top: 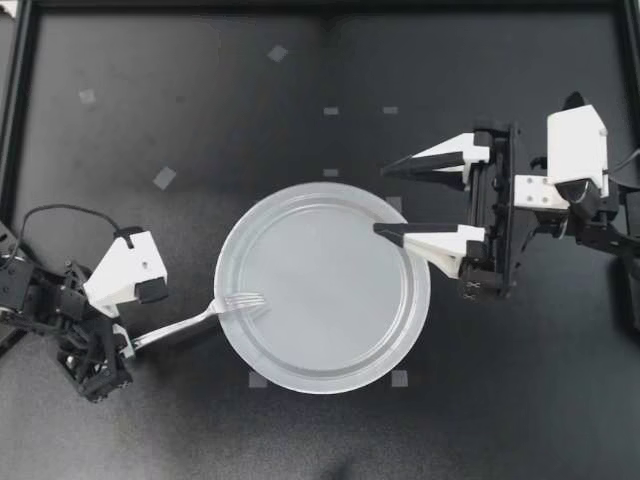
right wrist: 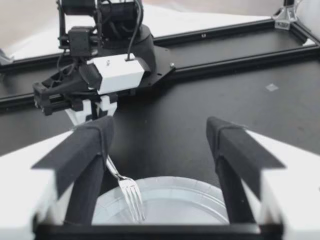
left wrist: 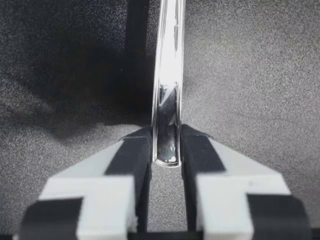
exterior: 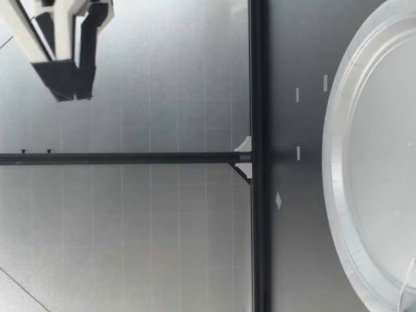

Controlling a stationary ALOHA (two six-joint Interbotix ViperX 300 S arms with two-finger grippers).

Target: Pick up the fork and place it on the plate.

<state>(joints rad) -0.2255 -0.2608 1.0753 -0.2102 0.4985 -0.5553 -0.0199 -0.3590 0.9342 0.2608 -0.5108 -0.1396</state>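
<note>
Fork [top: 200,316] sits at the left of the plate [top: 330,300], with its tines over the left rim and its handle running out left and slightly nearer over the dark table [top: 200,120]. Left gripper [top: 128,346] is clamped on the handle's end. In the left wrist view, both pads [left wrist: 135,155] press the handle from either side. Right gripper [top: 382,200] is high above the plate's right side, jaws wide apart and holding nothing. Its nearer finger reaches in over the rim, and its farther finger lies just outside.
</note>
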